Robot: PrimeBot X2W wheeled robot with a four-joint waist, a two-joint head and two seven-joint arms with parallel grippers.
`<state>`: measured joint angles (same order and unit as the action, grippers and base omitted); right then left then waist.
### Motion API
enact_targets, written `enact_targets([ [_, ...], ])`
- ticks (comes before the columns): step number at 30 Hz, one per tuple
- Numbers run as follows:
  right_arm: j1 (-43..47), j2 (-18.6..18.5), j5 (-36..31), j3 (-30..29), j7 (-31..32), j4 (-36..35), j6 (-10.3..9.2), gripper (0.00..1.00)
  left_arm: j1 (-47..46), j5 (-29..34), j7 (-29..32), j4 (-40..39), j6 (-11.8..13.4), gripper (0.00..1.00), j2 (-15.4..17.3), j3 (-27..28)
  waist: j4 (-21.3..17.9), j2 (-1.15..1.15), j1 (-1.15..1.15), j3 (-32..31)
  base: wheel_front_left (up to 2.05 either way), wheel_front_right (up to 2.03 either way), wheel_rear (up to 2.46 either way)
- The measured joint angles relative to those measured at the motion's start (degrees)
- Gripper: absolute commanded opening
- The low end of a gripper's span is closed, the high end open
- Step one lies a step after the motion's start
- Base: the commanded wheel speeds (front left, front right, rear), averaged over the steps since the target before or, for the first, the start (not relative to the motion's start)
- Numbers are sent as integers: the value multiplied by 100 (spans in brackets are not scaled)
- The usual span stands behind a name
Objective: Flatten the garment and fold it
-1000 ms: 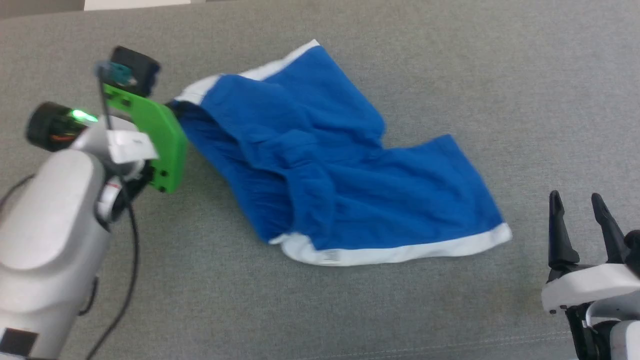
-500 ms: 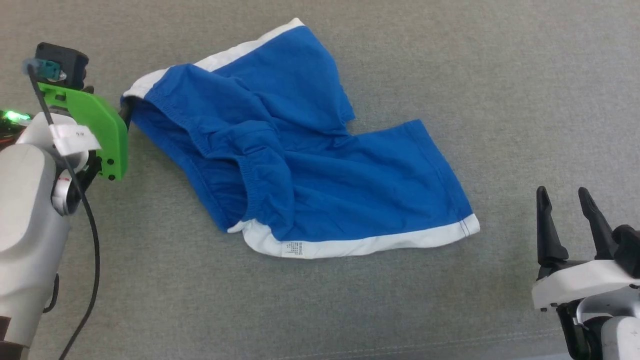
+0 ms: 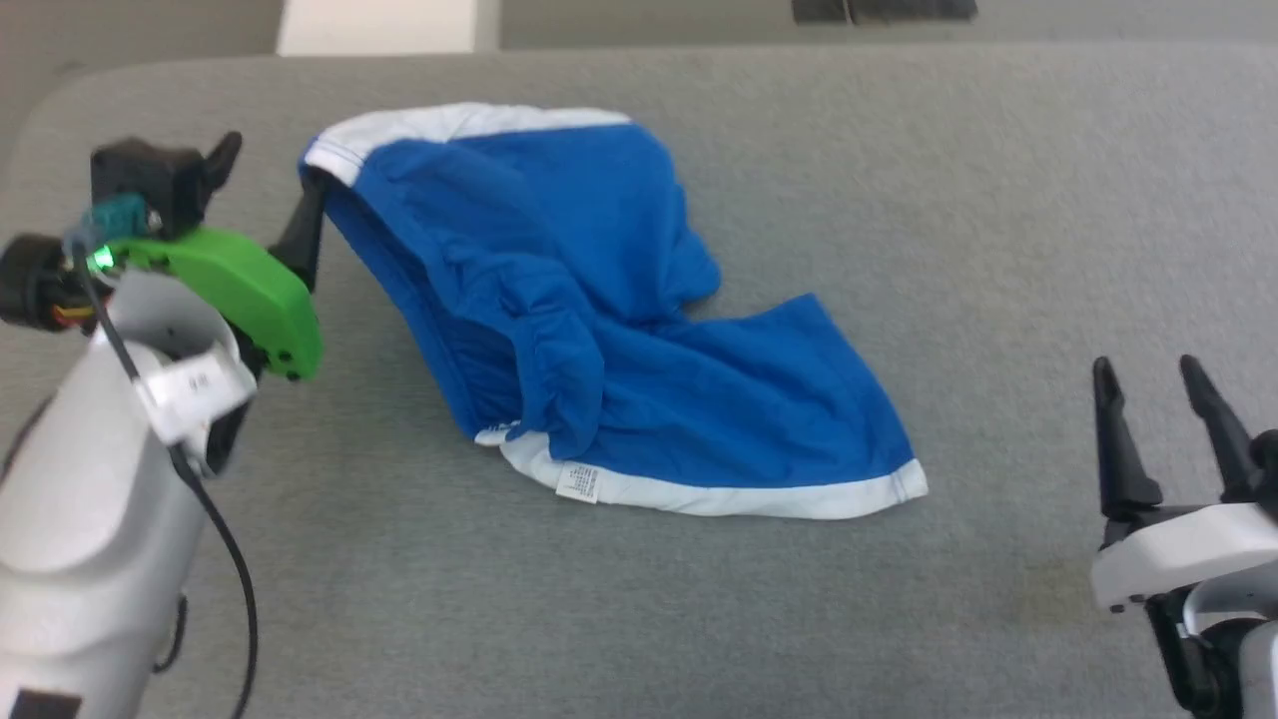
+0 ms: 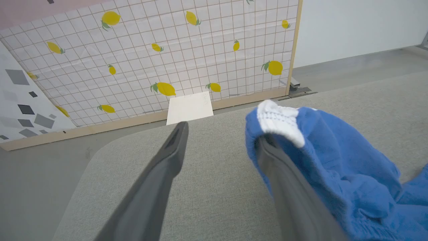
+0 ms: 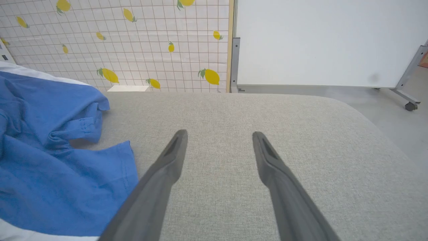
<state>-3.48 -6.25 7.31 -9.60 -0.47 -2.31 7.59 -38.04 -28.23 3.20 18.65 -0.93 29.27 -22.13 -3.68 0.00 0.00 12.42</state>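
Left hand (image 3: 265, 195) spread, pinching nothing. White-trimmed corner of garment (image 3: 619, 340) draped over one finger (image 4: 287, 194), probably hooked there. Risk: withdrawing arm drags hooked cloth along and bunches it further. Right hand (image 3: 1145, 379) spread, empty, apart from garment's near hem. Garment lies rumpled mid-table (image 3: 998, 200), middle ridged, one leg twisted. Folding over those ridges would set creases.
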Motion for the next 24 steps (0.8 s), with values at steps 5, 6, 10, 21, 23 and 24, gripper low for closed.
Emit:
enact_targets([
  [5, 8, -125, 105, 0, 108, -159, 0, 100, 539, -156, -221, -627, 100, 100, -30, 57, 235, 0, 0, -290, 0, 0, 0],
  [6, 14, -131, 129, -1, 147, -189, -1, 100, 687, -269, -89, -714, 87, 100, -30, 1, 283, 0, 0, -342, 0, 0, 0],
  [10, 93, -131, 135, 18, 207, -285, -1, 100, 1176, -258, 60, -958, 51, 100, 8, -202, 463, 0, 0, -476, 0, 0, 0],
  [21, 269, -16, 135, 23, 229, -366, -1, 100, 1774, -33, -744, -1591, 691, 100, 118, 91, 653, 0, 0, -675, 0, 0, 0],
  [23, 320, 1, 135, 1, 222, -378, -1, 100, 2067, 89, -899, -1736, 892, 100, 100, 97, 657, 0, 0, -706, 0, 0, 0],
  [24, 354, 10, 135, -7, 220, -387, -1, 100, 2204, 119, -947, -1792, 971, 100, 81, 89, 659, 0, 0, -714, 0, 0, 0],
])
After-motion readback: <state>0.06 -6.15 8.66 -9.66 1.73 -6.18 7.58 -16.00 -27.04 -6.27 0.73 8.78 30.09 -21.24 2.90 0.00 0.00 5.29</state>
